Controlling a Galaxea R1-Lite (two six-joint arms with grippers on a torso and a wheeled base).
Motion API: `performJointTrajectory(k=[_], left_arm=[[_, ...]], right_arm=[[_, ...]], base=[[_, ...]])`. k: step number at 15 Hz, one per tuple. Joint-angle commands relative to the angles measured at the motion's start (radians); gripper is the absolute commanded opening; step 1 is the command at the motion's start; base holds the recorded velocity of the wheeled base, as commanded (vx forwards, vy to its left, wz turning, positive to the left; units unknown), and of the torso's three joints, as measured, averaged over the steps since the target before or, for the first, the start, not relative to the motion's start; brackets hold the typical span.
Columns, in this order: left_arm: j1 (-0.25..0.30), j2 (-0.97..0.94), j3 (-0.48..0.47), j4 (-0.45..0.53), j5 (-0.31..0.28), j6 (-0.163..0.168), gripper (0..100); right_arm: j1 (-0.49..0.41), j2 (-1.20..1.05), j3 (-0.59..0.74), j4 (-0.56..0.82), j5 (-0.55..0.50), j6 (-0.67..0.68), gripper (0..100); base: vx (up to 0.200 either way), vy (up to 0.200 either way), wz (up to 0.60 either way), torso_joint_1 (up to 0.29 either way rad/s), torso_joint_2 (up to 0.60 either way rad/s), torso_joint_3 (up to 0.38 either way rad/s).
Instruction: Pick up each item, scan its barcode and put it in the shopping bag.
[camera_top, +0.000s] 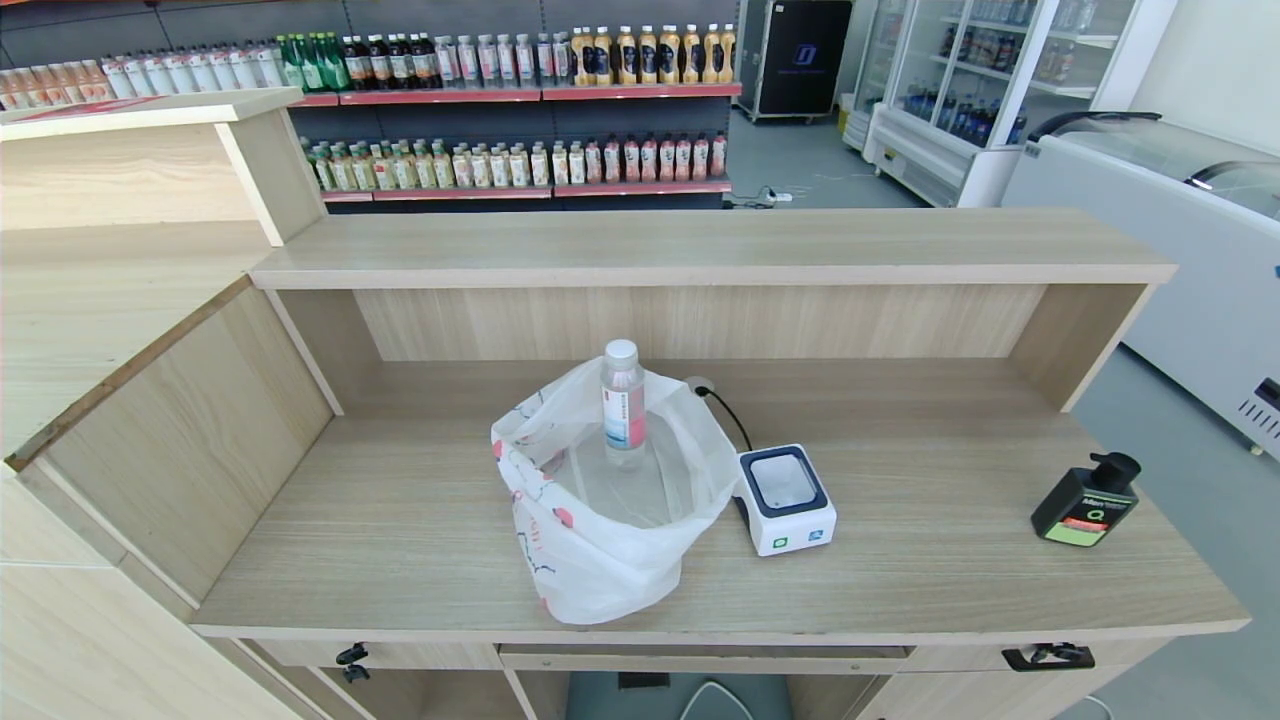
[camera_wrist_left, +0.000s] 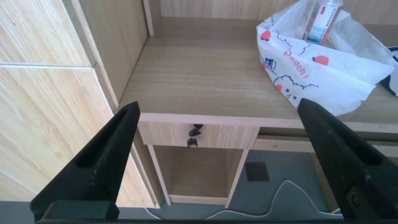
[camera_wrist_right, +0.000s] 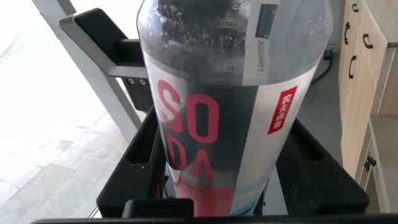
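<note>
A white shopping bag (camera_top: 600, 520) stands open in the middle of the wooden counter (camera_top: 950, 560), with a clear water bottle (camera_top: 623, 405) upright inside it. A white barcode scanner (camera_top: 785, 497) sits just to the bag's right. My right gripper (camera_wrist_right: 217, 155) is shut on a soda bottle (camera_wrist_right: 230, 74) with a dark label and red lettering, held low beside the counter's drawers. My left gripper (camera_wrist_left: 219, 109) hangs open and empty in front of the counter's near left edge; the bag (camera_wrist_left: 323, 68) lies beyond it.
A black pump bottle (camera_top: 1085, 500) stands at the counter's right end. A raised shelf and side walls enclose the counter at back and left. A drawer with a key (camera_wrist_left: 196, 134) sits under the counter's front edge. Shop shelves and freezers stand behind.
</note>
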Motion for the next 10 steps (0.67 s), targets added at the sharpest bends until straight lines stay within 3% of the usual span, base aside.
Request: performJointTrajectory(k=[1,5,8,10], left_arm=[[0.0,0.0,0.0,-0.001,0.001,0.0,100],[0.0,0.0,0.0,-0.001,0.001,0.0,100],[0.0,0.0,0.0,-0.001,0.001,0.0,100],[0.0,0.0,0.0,-0.001,0.001,0.0,100]], right_arm=[[-0.018,-0.019,0.005,0.0,-0.001,0.0,0],[-0.067,-0.022,0.003,0.002,-0.004,0.0,0],[-0.187,-0.007,-0.026,0.002,0.004,0.006,0],[-0.321,-0.001,-0.034,0.003,0.019,0.0,0]], base=[[0.0,0.0,0.0,0.0,0.0,0.0],[0.0,0.0,0.0,0.0,0.0,0.0],[0.0,0.0,0.0,0.0,0.0,0.0],[0.0,0.0,0.0,0.0,0.0,0.0]])
